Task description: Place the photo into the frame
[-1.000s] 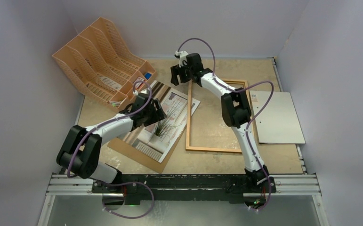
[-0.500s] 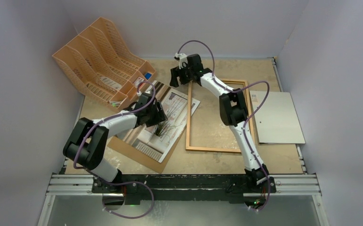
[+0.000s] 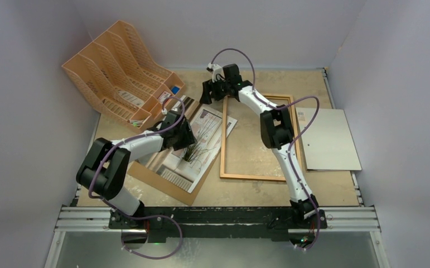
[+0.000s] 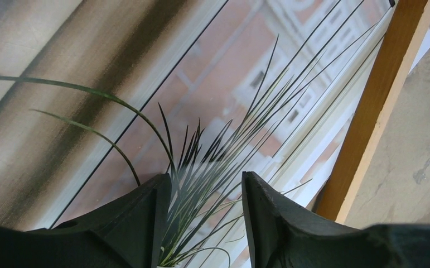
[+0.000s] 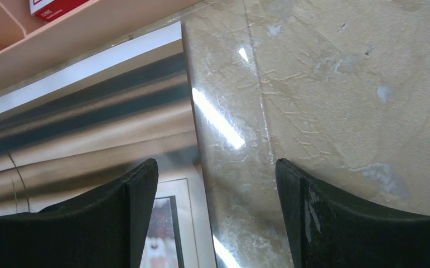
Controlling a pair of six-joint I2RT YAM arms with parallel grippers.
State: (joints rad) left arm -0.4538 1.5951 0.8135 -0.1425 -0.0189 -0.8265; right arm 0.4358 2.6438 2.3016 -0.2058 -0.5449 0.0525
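The photo [image 3: 198, 146] lies picture side up at centre left, its right edge under the frame's left moulding. The frame [image 3: 223, 151] lies flat at the centre, with table showing inside it. My left gripper [image 3: 183, 135] is open, low over the photo's grassy plant; in the left wrist view its gripper [image 4: 207, 187] has the plant print [image 4: 145, 95] between the fingers, and the frame's moulding [image 4: 377, 106] is at the right. My right gripper [image 3: 209, 92] is open above the photo's far corner. In the right wrist view, that gripper [image 5: 217, 173] straddles the photo's edge [image 5: 90, 128].
An orange-tan file rack [image 3: 117, 67] stands at the back left, its base in the right wrist view [image 5: 62, 33]. A brown backing panel [image 3: 159, 183] lies under the photo. A pale grey-white sheet [image 3: 329, 139] lies right of the frame.
My left arm's elbow has swung towards the photo and its gripper has come down slightly over the photo. My right gripper has edged a little towards me. The photo and frame have not moved.
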